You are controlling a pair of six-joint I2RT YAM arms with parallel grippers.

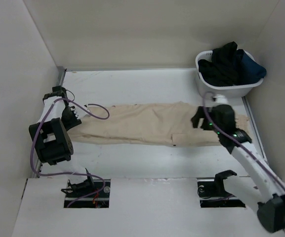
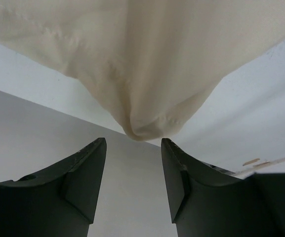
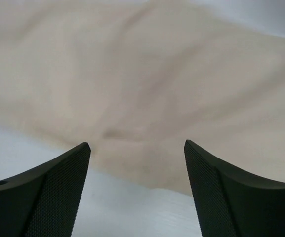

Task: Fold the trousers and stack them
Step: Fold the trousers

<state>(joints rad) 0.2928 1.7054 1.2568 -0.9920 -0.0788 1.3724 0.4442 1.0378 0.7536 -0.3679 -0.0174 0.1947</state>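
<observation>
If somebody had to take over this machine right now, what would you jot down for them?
Left gripper: open, empty, at the left end of the trousers.
Right gripper: open, empty, over their right end.
Trousers lie flat in one long strip across the table.
Done: spread out straight. Left: fold them crosswise, then stack.

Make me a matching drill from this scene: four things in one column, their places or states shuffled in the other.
1 trousers
2 basket
3 left gripper
4 right gripper

A far right corner, full of dark clothes
B open at the trousers' left tip
C spread flat, left to right
D open above the trousers' right part

Pairs: 1-C, 2-A, 3-B, 4-D
</observation>
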